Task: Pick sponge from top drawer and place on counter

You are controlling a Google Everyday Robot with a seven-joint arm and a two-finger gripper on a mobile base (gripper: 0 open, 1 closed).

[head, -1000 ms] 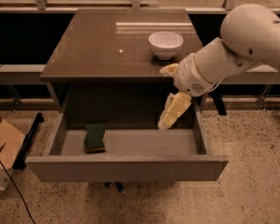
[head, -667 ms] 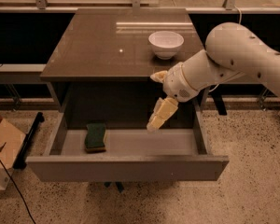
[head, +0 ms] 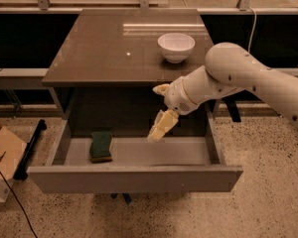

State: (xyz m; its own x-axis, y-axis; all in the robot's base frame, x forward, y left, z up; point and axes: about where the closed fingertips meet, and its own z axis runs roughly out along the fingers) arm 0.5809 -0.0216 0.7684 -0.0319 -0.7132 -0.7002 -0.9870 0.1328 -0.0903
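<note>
Far left, on the speckled terrazzo floor [head: 268, 197]: the corner of a tan cardboard box [head: 1, 155], a thin black cable [head: 7, 198] trailing past it, and a dark bar [head: 31, 148] lying beside the cabinet. The wide shallow grey top drawer [head: 134, 178] stands pulled fully out, its plain front panel toward the camera and its pale inside exposed. In the left part of the drawer lies the small wavy-sided sponge [head: 100, 146], flat on the drawer floor, dark green scouring face up, with a yellow strip showing along its near edge. Nothing touches it. Above, the glossy grey-brown counter [head: 114, 53] carries one round white bowl [head: 176, 47] toward its right front. To the right of the sponge and well apart from it, the cream two-finger gripper [head: 156, 113] hangs over the middle of the open drawer, just below the counter's front edge. Its fingers [head: 161, 127] are spread wide, one pointing up and left, the other angled down into the drawer, with nothing held between them. The bulky white robot arm [head: 248, 78] reaches in from the right edge, passing in front of the counter's right corner.
</note>
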